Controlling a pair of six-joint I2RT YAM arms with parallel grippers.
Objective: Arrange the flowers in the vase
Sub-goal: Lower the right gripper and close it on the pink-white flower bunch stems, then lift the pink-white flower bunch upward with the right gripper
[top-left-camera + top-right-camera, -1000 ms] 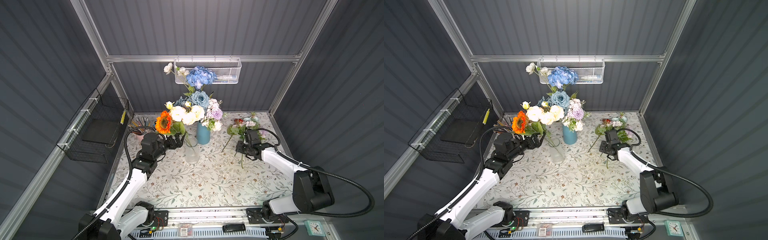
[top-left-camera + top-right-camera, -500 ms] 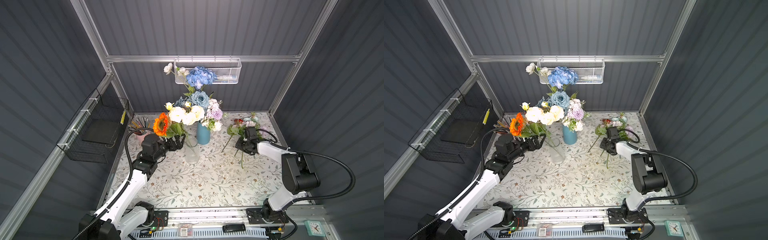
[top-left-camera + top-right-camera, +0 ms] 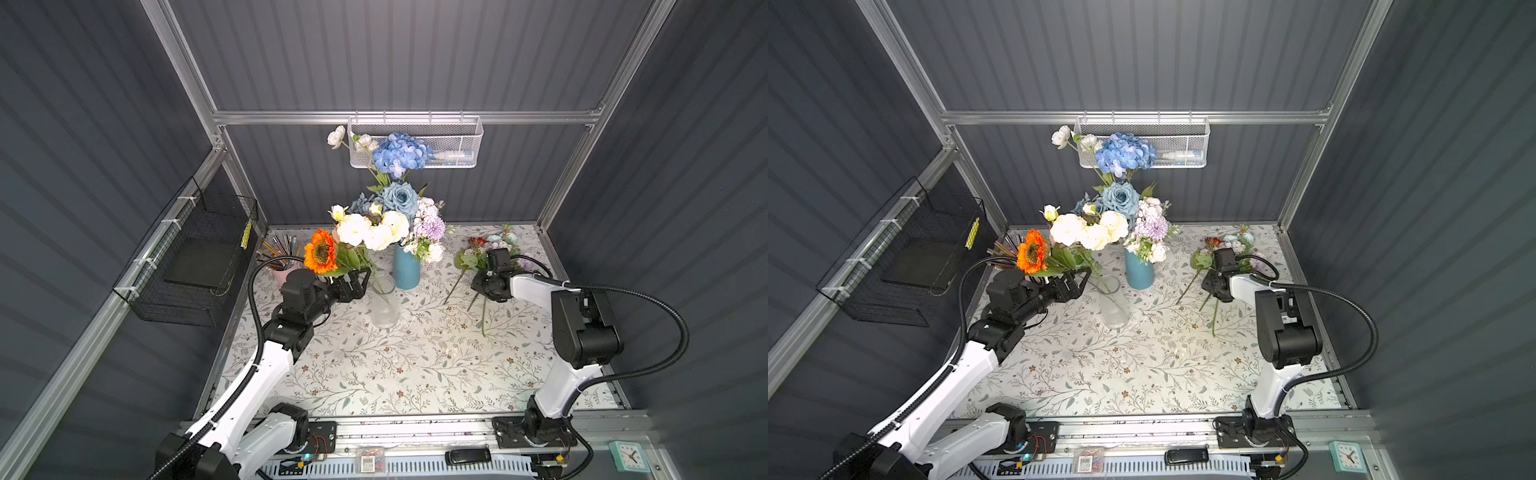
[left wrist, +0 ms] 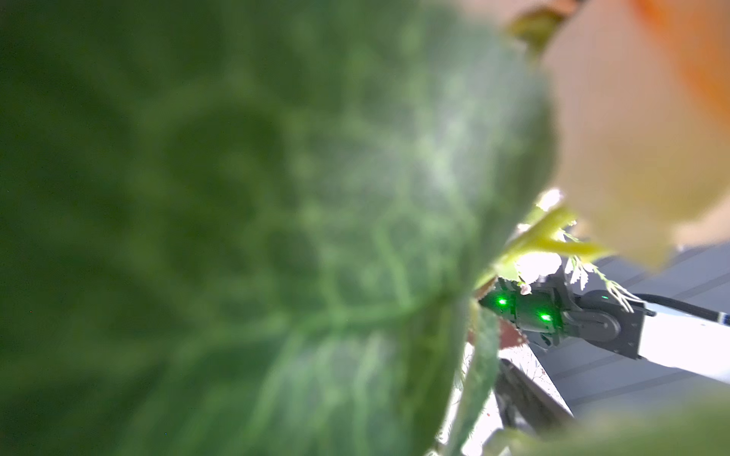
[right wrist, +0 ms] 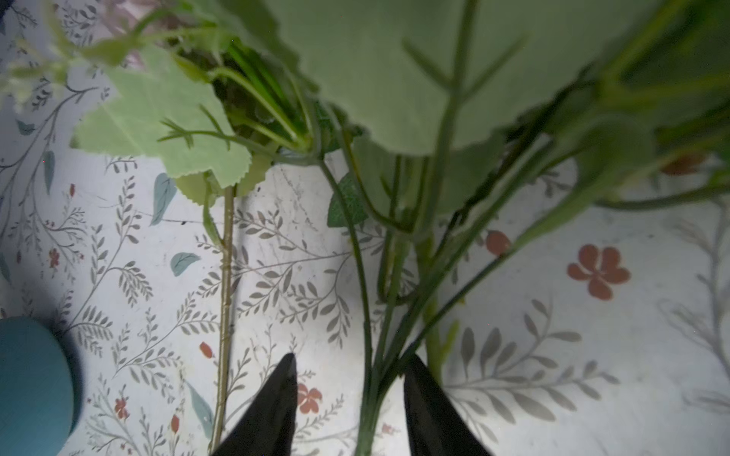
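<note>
Stems [image 5: 357,252] of the loose flowers [image 3: 478,243] look thin, light, springy; grip low, below the leaves [image 5: 166,130]. Right hand [image 5: 351,356] straddles them half open, unclamped; left hand [image 3: 365,279] gapes empty.

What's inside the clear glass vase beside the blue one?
Thin green stems enter the clear glass vase at its mouth. Leaves and the open left gripper hide whether the orange sunflower stem is among them.
</note>
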